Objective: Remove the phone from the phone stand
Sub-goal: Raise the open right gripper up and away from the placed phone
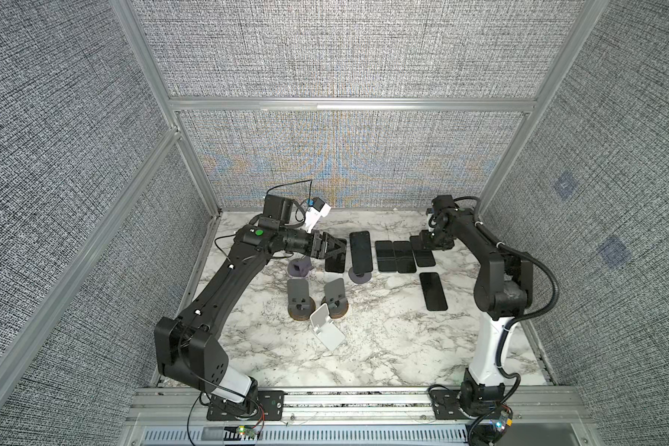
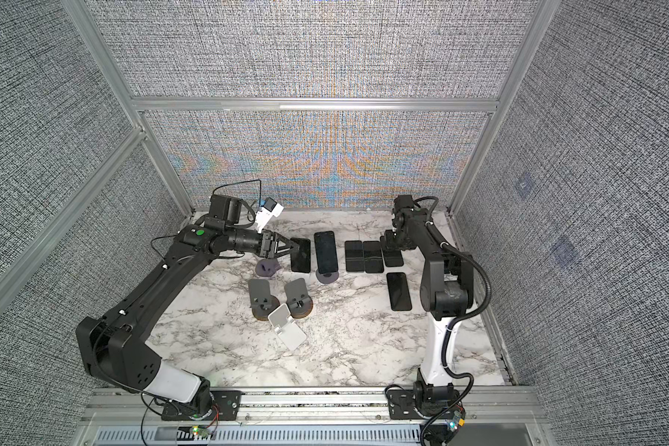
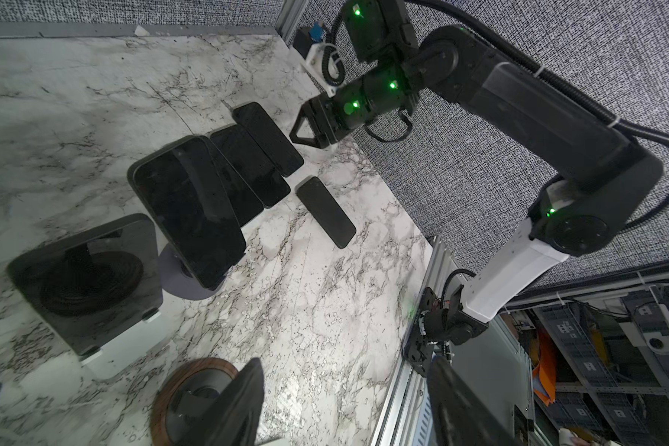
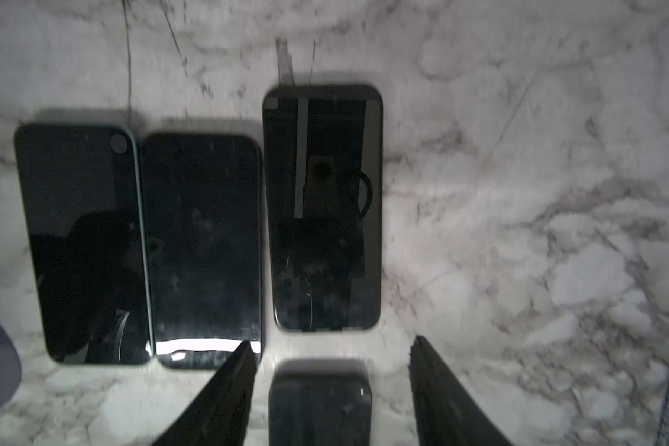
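Left wrist view: phone (image 3: 188, 216) leans on the purple-based phone stand (image 3: 174, 278); second phone (image 3: 86, 282) on white stand (image 3: 105, 363) just beside it. Near the purple stand, left gripper (image 1: 338, 248), fingers spread, empty. Well apart from it, right gripper (image 4: 332, 343) above flat phones (image 4: 201, 251), fingers spread, gripping nothing.

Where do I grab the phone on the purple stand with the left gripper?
Pinch the phone across its long edges near the free top end, left gripper coming down from above. It leans back on the purple stand with its bottom edge seated there, so probably only the upper half is clear to grip.
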{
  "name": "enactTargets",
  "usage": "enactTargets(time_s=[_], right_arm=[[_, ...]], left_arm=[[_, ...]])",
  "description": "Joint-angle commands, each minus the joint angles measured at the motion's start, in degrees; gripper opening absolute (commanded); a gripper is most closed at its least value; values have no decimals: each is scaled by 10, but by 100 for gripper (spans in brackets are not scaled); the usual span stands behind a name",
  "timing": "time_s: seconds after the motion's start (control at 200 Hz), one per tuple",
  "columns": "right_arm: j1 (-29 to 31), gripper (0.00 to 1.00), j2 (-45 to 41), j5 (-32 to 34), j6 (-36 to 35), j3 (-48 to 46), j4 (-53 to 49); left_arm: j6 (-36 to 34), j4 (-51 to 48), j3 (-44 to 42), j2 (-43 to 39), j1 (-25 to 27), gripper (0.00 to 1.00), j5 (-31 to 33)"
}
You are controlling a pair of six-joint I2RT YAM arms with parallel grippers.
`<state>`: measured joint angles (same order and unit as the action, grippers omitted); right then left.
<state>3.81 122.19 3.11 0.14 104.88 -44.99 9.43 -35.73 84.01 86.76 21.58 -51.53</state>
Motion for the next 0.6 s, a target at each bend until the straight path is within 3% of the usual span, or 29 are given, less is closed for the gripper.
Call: enactTargets(time_s=[0.0,0.32,0.595], right_arm=[[0,51,49,2,3,62,38],[-10,38,205,-28,14,247,16],[-13,38,262,-44,14,324,-2]], left_arm=[[-8,1,1,-6,-1,68,-1],[-8,5,-1,-7,-4,68,2],[-8,8,-2,-7,-7,68,1]])
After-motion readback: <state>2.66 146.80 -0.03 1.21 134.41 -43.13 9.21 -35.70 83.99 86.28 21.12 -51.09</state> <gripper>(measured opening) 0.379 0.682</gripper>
